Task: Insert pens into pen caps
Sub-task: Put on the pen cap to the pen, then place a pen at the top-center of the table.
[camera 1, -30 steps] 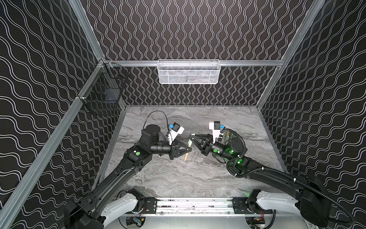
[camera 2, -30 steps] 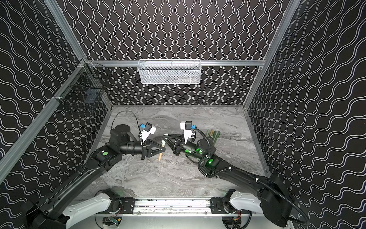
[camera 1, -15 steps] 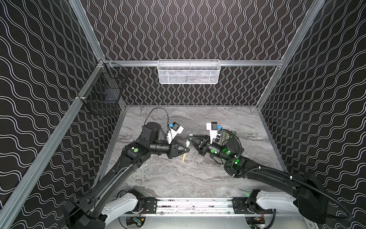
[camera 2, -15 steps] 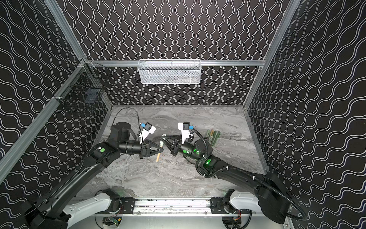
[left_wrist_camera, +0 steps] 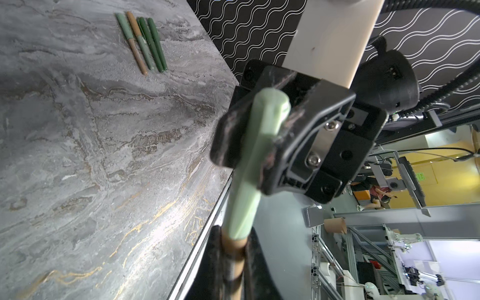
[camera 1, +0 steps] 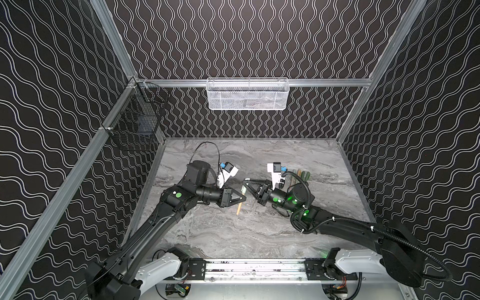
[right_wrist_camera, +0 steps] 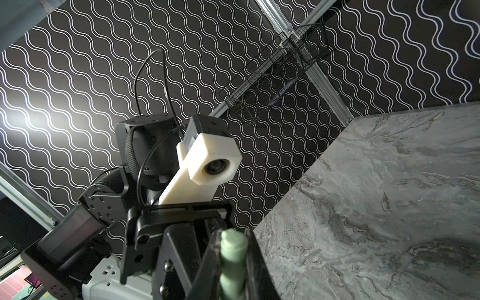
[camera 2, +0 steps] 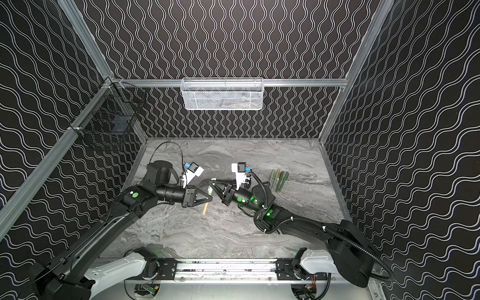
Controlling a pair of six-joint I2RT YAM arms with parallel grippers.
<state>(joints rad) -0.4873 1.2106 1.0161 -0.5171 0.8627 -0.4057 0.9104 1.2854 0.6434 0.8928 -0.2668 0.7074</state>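
- Grey marbled table fills the floor of a booth with black walls covered in white wavy lines.
- A white mesh basket hangs on the rail of the back wall, and a black wire basket hangs in the back left corner.
- Both arms reach in from the front edge, and their tips meet in the air over the middle of the table, a little toward the left edge.
- The left gripper is clamped on the barrel of a tan pen. In both top views the pen hangs tilted, with its free end pointing down toward the table.
- The right gripper is clamped on a pale green cap, with one finger on either side of it (the right wrist view shows the cap's closed end poking out between them).
- In the left wrist view the cap sits over the upper end of the pen. The cap's open mouth lies just beside the left fingertips.
- How far the pen goes into the cap cannot be told.
- Four more pens lie side by side and touching on the right half of the table, behind the right arm and well apart from the two grippers.
- Two of them are dark green. The other two mix pale green and tan.
- In a top view they show as a small bundle running front to back.
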